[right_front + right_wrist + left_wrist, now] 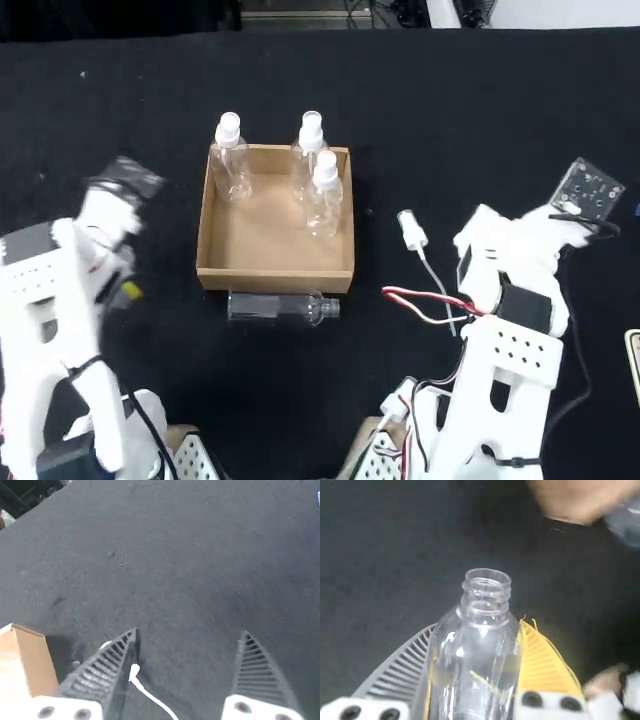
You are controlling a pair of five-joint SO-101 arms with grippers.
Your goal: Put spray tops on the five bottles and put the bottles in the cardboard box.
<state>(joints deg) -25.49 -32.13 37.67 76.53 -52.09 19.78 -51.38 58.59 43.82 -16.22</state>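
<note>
1. Capped bottles point(232, 160) point(310, 150) point(325, 195), three, upright in cardboard box point(275, 275).
2. Left gripper point(477, 630) clamped on open bottle point(480, 655).
3. Lying bottle point(280, 307) just beside box's near wall.
4. Right gripper point(190, 632) spread apart; spray top point(410, 232) by one finger.

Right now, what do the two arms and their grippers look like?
The left arm and right arm are white plastic with perforated plates and black motor blocks; red and white cables run along the right one. The left gripper has one grey ribbed finger and one yellow; the right gripper has two dark ribbed, pointed fingers.
</note>
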